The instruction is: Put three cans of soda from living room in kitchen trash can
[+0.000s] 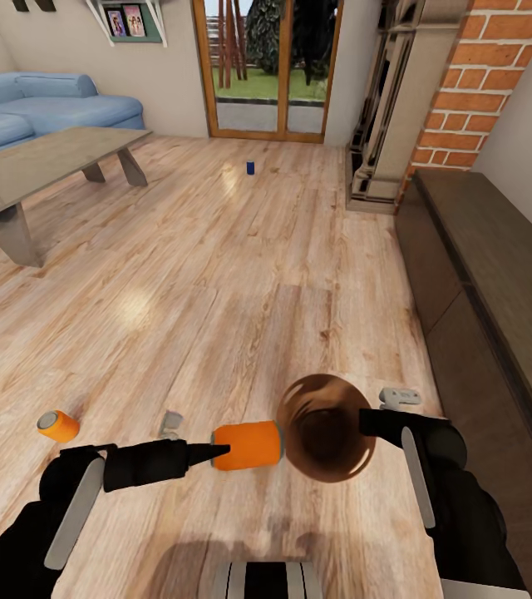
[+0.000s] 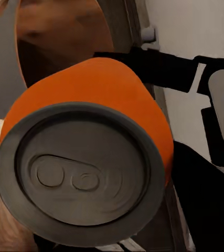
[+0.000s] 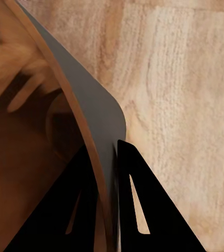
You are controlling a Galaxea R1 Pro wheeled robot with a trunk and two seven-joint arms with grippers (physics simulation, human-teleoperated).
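left claw point(image 1: 216, 452) clamps orange can point(image 1: 248, 446) at lower centre, sideways, nose at bin point(image 1: 326, 426) mouth | right claw point(image 1: 364, 422) pinches bin rim | can looks light, stiff, slick: hold mid-body | 2 cans on floor: orange point(image 1: 58, 425) lower left, blue point(image 1: 250, 167) upper centre
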